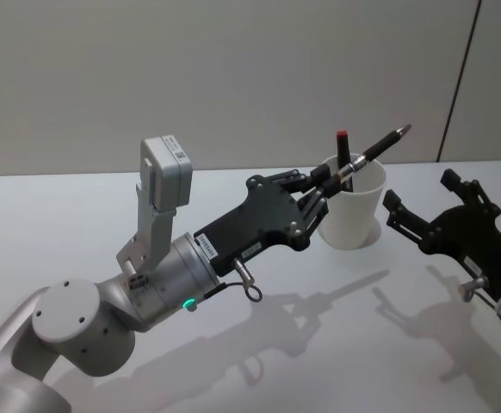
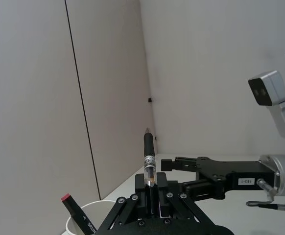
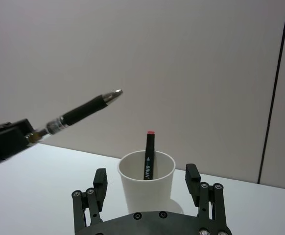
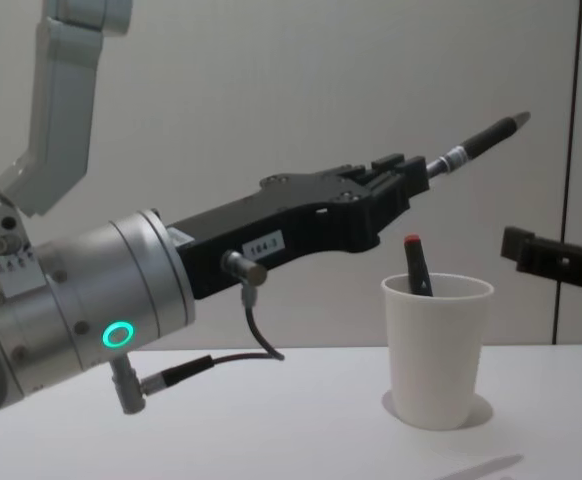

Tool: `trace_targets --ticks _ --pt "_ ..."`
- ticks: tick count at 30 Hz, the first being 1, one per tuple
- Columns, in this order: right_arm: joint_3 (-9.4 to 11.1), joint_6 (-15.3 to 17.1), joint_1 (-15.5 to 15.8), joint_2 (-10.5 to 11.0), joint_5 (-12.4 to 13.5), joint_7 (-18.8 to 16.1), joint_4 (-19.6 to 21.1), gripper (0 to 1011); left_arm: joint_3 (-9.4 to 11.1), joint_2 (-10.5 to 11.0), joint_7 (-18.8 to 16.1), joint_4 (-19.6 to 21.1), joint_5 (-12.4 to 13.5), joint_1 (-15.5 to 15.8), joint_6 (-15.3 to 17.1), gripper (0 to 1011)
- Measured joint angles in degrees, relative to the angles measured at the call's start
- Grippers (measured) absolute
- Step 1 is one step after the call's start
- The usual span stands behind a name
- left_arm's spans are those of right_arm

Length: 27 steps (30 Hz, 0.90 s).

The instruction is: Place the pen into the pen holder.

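Head view puts the left end effector [image 1: 330, 185] at the near-left rim of the pen holder [image 1: 352, 219]. It is clamped on the pen [image 1: 375, 148], which slants up toward the far right above the cup's mouth. A red-capped marker [image 1: 342, 153] stands inside. The right end effector [image 1: 420, 193] hangs right of the cup over the worktop [image 1: 61, 215], fingers apart and empty. The step in hand looks like alignment before the drop. Next, the wrist probably must tip the pen steeper, bring its lower end over the opening clear of the marker, then release.
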<state>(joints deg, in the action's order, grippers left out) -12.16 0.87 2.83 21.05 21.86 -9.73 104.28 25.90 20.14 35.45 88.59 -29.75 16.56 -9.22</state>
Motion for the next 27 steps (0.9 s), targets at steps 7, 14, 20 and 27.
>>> trace_targets --ticks 7,14,20,27 --pt "0.6 -0.2 1.6 0.9 5.5 -2.5 1.7 1001 0.0 0.0 0.0 -0.1 0.1 0.0 0.0 145" --pt "1.3 -0.2 3.0 1.6 11.5 -4.3 2.9 1002 0.0 -0.1 -0.1 -0.1 0.2 0.1 0.0 145" --pt "1.9 -0.2 4.1 2.0 17.5 -5.6 3.5 1001 0.0 -0.1 -0.1 -0.1 0.2 0.1 0.0 145" --pt "2.6 0.2 5.2 2.2 24.5 -6.8 3.7 1001 0.0 -0.1 -0.1 -0.1 0.3 0.1 0.0 145"
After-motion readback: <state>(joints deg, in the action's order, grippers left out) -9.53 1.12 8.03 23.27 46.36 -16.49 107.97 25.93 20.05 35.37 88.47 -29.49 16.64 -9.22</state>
